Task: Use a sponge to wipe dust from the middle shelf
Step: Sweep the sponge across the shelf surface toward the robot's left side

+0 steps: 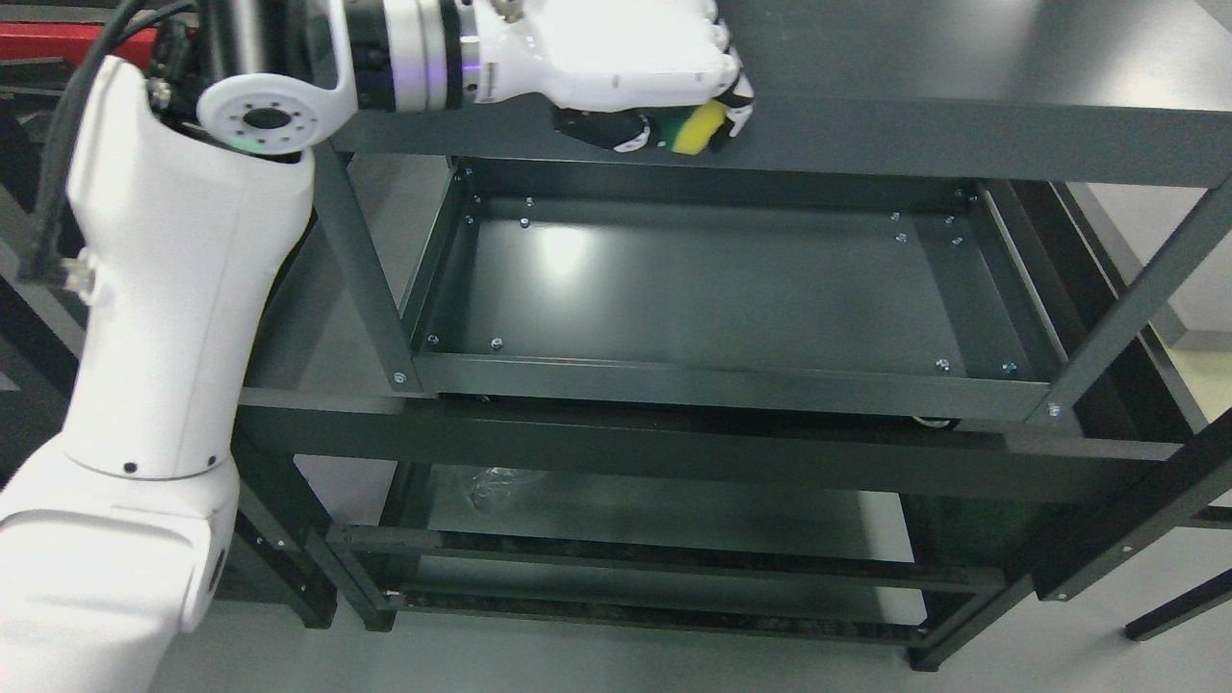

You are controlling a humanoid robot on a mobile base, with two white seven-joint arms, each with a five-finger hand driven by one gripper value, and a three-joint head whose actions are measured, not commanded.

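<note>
My left hand (664,106) reaches in from the left along the top of the picture. Its fingers are curled around a yellow and green sponge (695,129). The hand and sponge sit over the front edge of the top dark shelf (962,67). Below it lies the middle shelf (712,289), a dark metal tray with a raised rim and small screws in its corners. The sponge is well above that tray, not touching it. My right hand does not show.
The black metal rack has angled corner posts (1136,308) at the right and a post (371,289) at the left. A lower shelf (674,510) lies beneath. My white left arm (173,308) fills the left side. Grey floor (616,664) runs along the bottom.
</note>
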